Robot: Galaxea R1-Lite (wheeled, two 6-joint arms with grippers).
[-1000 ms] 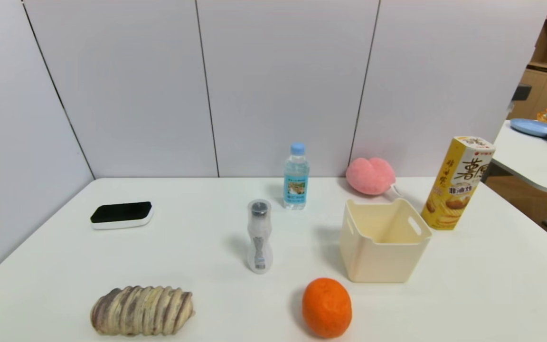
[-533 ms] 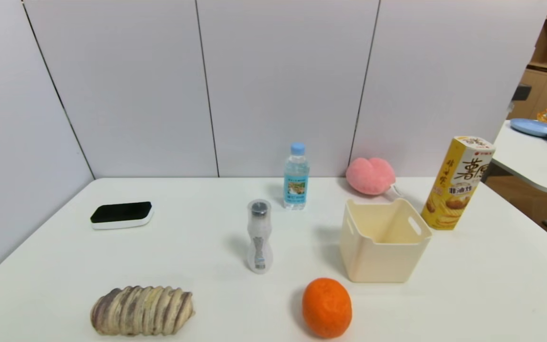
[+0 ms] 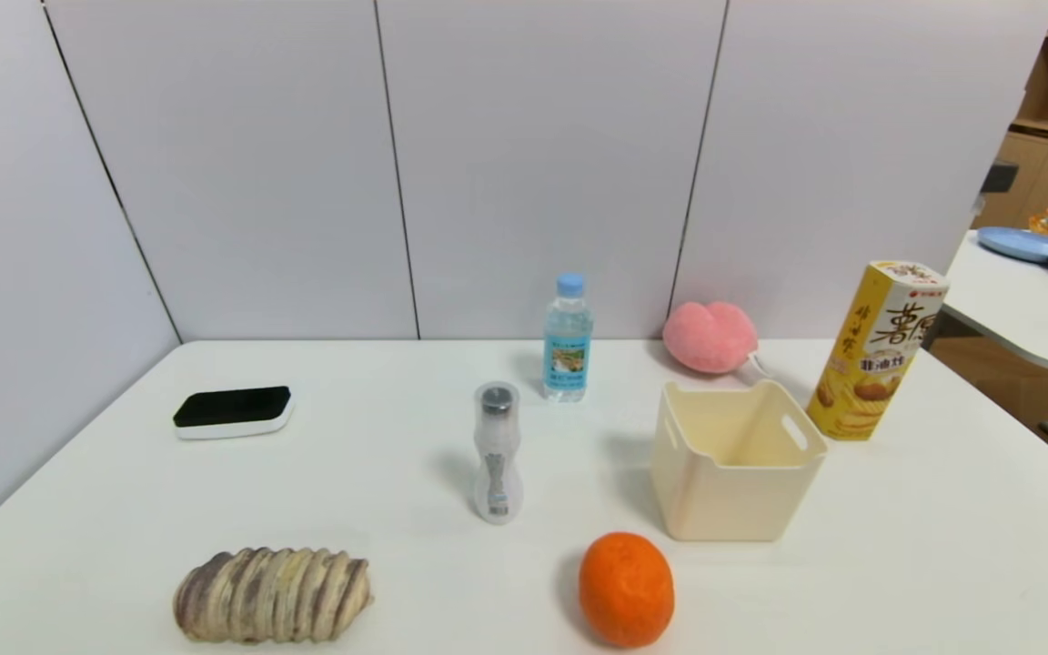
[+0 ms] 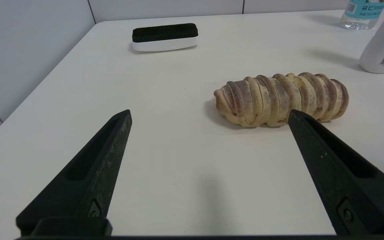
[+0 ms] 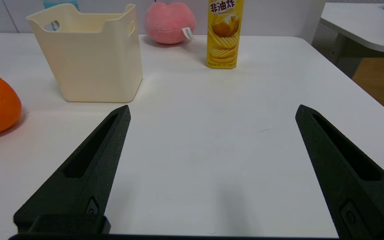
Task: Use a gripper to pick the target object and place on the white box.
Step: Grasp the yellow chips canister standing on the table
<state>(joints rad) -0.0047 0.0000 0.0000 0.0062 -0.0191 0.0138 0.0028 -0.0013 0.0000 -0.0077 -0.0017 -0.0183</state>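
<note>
Tall yellow hexagonal cardboard chip carton with white panels and dark characters stands upright near the right edge of the white flat-topped bench, behind and to the right of the cream open-topped square plastic bin; a pink plush cushion lies farther back, behind the bin. Right end effector, black with tapered fingers, is over the bench on the near side of the carton, fingers wide apart, nothing between them. Left end effector, same black build, idle over the left part of the bench, fingers apart and empty, ridged tan-and-brown bread roll beyond it. Handling, by judgement: carton probably light for its height, walls stiff along the edges but apt to dent mid-panel; printed card likely a little slick; contents, if chips, brittle. Best hold: opposite side faces, around mid-height or slightly above, fingers level, squeeze only firm enough to stop it sliding. A grip near the top could swing or tip it; one set low might leave it top-heavy. Approach wants care on the bin side, where a finger could nudge the rim. Task at its start: carton ungrasped, right arm the likelier one to reach.
</note>
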